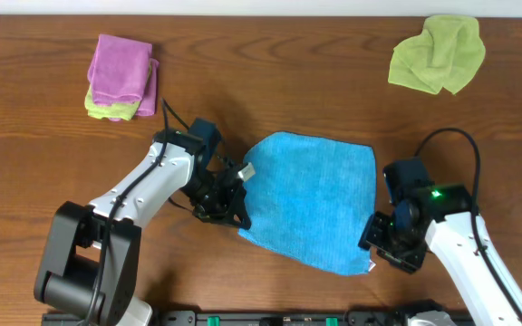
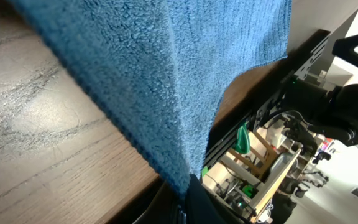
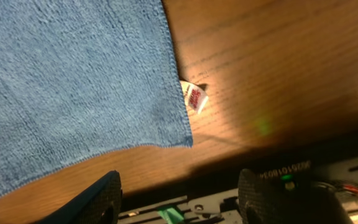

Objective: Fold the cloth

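Note:
A blue cloth lies spread on the wooden table, centre front. My left gripper is shut on the cloth's left edge; in the left wrist view the blue cloth rises from the pinched jaws and drapes up. My right gripper sits at the cloth's front right corner, open and empty. In the right wrist view its fingers straddle the table edge below the cloth corner, with a small white tag beside it.
A folded pink cloth on a yellow-green one lies at the back left. A crumpled green cloth lies at the back right. The table's front edge runs close in front of both grippers.

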You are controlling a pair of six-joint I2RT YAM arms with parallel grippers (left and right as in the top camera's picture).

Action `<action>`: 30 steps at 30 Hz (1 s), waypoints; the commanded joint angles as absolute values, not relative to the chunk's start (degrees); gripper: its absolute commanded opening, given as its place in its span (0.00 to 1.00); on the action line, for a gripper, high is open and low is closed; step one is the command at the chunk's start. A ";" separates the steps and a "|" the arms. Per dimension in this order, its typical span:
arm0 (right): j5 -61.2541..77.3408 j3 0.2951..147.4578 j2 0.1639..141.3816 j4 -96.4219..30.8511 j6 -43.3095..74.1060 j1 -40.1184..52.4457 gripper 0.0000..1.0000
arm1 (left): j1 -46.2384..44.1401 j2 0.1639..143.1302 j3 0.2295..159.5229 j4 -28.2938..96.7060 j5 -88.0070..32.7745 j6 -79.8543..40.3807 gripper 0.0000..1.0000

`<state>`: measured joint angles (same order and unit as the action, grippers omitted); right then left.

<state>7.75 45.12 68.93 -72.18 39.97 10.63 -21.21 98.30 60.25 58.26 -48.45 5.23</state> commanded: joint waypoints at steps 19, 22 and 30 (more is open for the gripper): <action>17.41 26.83 68.40 -53.06 46.76 10.90 0.48 | -20.97 98.83 60.05 58.50 -48.07 7.11 0.06; 17.41 26.33 68.40 -52.18 46.89 10.90 0.17 | -20.97 98.83 60.05 58.52 -48.07 7.09 0.06; 15.62 28.84 61.91 -52.10 46.24 10.90 0.01 | -19.90 98.41 60.18 58.48 -48.25 7.05 0.06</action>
<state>16.71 26.87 64.95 -52.10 46.28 10.63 -20.93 98.30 60.25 58.28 -48.45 6.09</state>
